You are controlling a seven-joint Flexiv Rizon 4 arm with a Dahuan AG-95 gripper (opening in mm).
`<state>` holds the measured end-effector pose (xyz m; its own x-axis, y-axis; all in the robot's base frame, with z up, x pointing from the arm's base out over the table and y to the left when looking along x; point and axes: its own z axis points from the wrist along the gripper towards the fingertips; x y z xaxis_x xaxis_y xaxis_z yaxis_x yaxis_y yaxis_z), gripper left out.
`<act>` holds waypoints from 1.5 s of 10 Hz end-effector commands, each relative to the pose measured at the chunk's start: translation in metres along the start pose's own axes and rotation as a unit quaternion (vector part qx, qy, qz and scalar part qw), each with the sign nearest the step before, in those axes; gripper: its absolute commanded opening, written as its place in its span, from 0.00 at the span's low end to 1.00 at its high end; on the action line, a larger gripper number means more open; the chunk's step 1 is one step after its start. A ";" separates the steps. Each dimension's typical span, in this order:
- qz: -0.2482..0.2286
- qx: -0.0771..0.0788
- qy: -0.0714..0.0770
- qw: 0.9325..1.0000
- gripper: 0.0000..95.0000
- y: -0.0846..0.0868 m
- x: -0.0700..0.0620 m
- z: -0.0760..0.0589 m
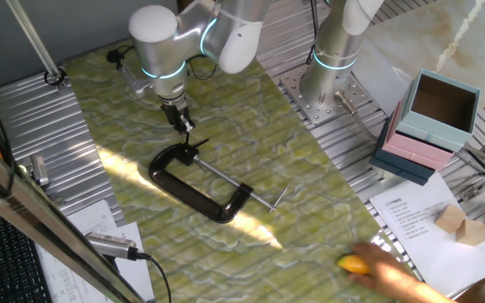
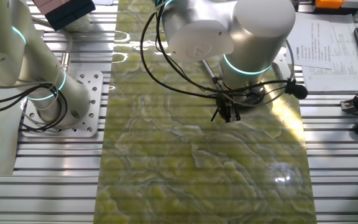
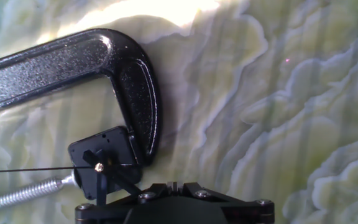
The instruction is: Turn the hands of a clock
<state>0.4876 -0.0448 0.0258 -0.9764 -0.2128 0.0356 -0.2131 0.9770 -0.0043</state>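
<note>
A black C-clamp (image 1: 194, 183) lies on the green marbled mat (image 1: 310, 219). Its jaw holds a small black square clock body (image 3: 104, 152). The hands (image 3: 99, 174) are two short black strips crossing at a brass pivot, one pointing down and one toward the lower right. They show only as a tiny dark mark in one fixed view (image 1: 192, 150). My gripper (image 1: 185, 124) hangs just behind and above the clock. In the hand view its fingertips (image 3: 174, 185) are pressed together, just right of the hands. In the other fixed view my gripper (image 2: 227, 114) and arm hide the clamp.
The clamp's silver screw rod and T-bar (image 1: 263, 200) stretch to the right. A second arm's base (image 1: 331, 88) stands at the back right. Pink and blue boxes (image 1: 428, 126), papers (image 1: 419, 219) and a person's hand with a yellow object (image 1: 356, 264) lie to the right.
</note>
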 end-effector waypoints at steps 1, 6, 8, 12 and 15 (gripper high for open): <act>-0.005 -0.004 0.000 1.000 0.00 0.000 0.000 0.000; -0.006 -0.017 -0.008 1.000 0.00 0.006 0.028 0.005; -0.002 -0.019 -0.008 1.000 0.00 0.009 0.030 0.003; 0.021 -0.025 -0.008 0.999 0.00 0.029 0.032 0.001; 0.027 -0.024 -0.008 0.999 0.00 0.041 0.035 0.003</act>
<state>0.4441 -0.0113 0.0246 -0.9874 -0.1570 0.0215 -0.1560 0.9868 0.0432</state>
